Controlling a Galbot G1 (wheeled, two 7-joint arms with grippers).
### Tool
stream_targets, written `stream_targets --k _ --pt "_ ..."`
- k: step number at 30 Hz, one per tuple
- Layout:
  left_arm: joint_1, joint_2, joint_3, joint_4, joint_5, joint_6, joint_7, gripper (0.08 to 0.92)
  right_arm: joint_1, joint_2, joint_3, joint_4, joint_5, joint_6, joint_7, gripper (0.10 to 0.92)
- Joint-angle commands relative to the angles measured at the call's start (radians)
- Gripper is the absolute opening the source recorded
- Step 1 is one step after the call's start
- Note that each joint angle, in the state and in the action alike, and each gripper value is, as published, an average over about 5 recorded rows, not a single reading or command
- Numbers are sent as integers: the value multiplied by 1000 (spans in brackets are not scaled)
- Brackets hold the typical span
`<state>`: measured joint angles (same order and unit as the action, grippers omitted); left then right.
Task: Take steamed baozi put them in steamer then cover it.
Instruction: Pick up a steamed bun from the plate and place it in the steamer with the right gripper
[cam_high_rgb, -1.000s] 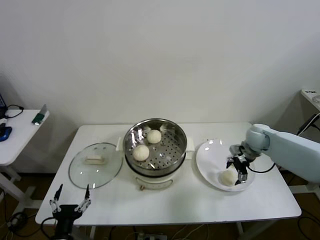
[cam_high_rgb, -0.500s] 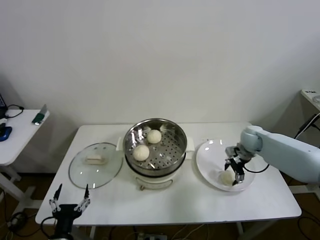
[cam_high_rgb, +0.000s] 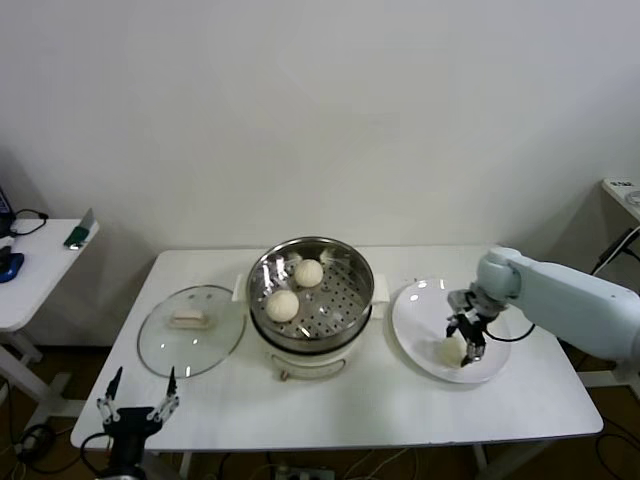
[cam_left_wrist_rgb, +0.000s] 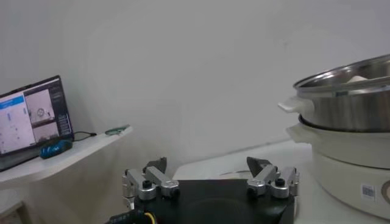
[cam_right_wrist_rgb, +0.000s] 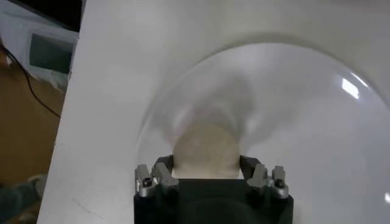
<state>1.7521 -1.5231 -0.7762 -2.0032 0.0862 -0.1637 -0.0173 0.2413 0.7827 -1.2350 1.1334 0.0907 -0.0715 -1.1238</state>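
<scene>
Right gripper (cam_high_rgb: 462, 345) clamps the cream-white dough bun (cam_right_wrist_rgb: 206, 150) on the flat white plate (cam_high_rgb: 420, 300), fingers either side, ready for lifting. Shiny steel steamer basket (cam_high_rgb: 350, 265) holds two buns. Left gripper (cam_high_rgb: 138, 412) idle, spread open, above the table edge.

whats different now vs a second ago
The right gripper has slid left across the white plate and closed its jaws around the last baozi on the plate, which has shifted left with it. The bun still sits on the plate, not lifted. Unchanged: two baozi in the steamer, the steamer, the glass cover lying on the table to its left, and the left gripper, open and parked low.
</scene>
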Motion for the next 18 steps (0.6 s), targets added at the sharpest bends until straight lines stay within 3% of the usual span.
stream_targets --k 1,8,18 --pt "4 4 0 -2 -4 -2 -2 823 288 48 -137 22 13 181 -32 704" --pt "8 7 2 -8 -5 -4 6 823 620 170 -288 48 12 419 -21 712" --pt "4 6 8 -7 0 -5 8 823 655 349 -202 157 -89 623 -26 714"
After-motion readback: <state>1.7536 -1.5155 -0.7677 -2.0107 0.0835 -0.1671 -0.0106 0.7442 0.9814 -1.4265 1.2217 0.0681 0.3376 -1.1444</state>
